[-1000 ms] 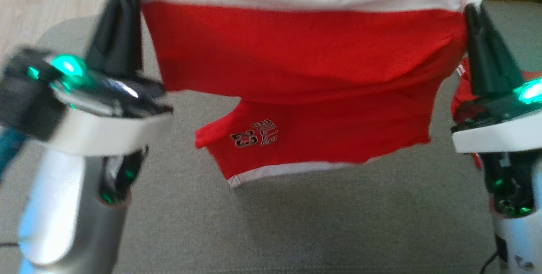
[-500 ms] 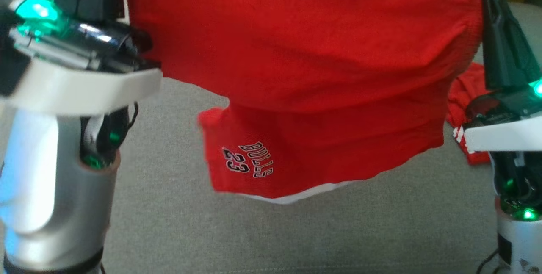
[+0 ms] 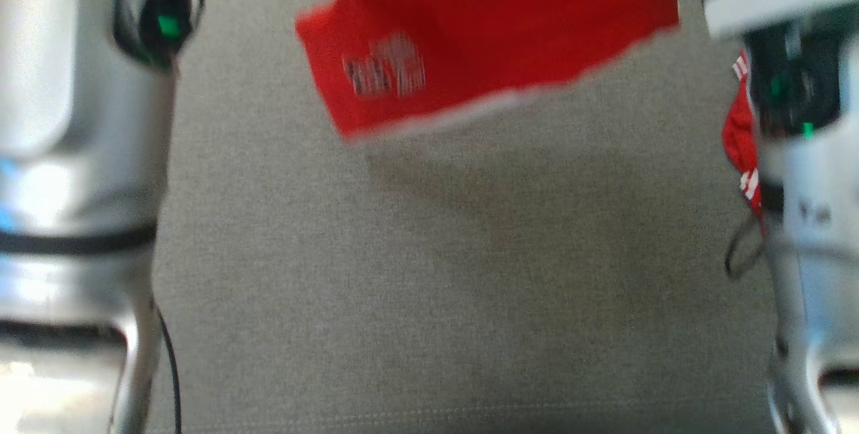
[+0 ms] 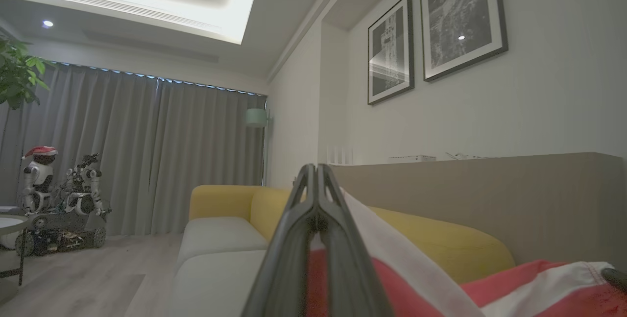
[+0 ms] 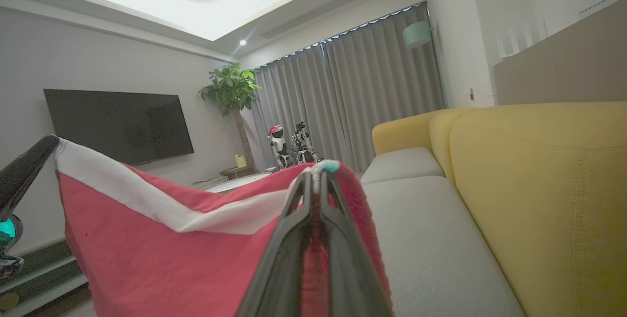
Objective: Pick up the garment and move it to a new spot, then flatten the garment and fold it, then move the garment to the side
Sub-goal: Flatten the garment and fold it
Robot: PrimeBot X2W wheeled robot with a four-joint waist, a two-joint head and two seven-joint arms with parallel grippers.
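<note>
Higher now, the red shorts (image 3: 496,38) hang clear above the grey sofa seat (image 3: 429,286), white side stripe pinched tight by left pincer (image 4: 317,172) and right pincer (image 5: 316,177). Carrying step, I'd say; next, lower and spread them flat mid-seat.

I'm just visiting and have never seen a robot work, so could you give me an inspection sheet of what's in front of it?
Surface: grey sofa cushion, shadowed under the shorts.
Job's things: red shorts with white trim, hanging above the cushion.
Clutter: second red garment by the right arm.
Grippers: left gripper and right gripper, fingers shut on the shorts' white band.
Cables: dark cable beside the left arm, second cable by the right arm.
Surroundings: yellow sofa back, grey curtains, television, plant, framed pictures.
</note>
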